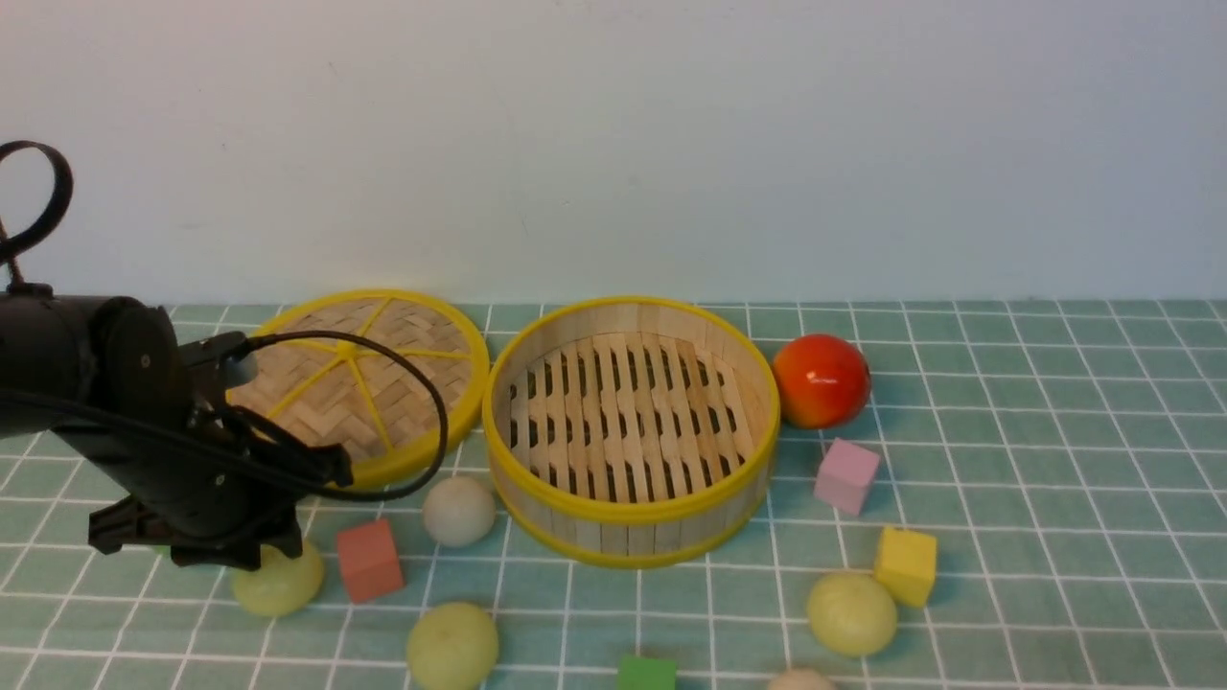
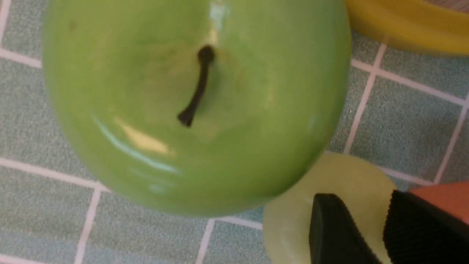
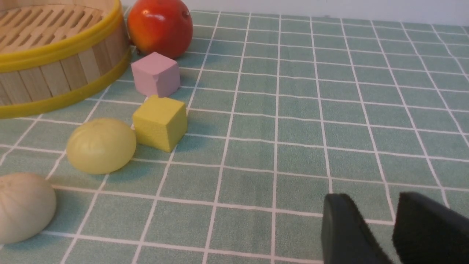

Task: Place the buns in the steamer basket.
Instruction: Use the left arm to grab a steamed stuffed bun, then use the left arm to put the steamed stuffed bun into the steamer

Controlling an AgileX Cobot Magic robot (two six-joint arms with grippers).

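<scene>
Left gripper [image 2: 366,205], jaws partly spread and empty, is held directly over a yellow-green bun [image 2: 289,227] just beside the apple [image 2: 183,102]; the basket [image 1: 628,539] is placed ahead to its right, and the right gripper [image 3: 379,209] is likewise parted.

The left arm [image 1: 144,431] half-hides a yellow-green bun [image 1: 283,585]; the front view's edge crops an off-white bun [image 1: 800,680].

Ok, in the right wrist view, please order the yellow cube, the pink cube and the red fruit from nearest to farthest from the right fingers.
1. Yellow cube, beside the yellow-green bun.
2. Pink cube, close to the basket wall.
3. Red fruit, farthest, just beyond the pink cube.
</scene>
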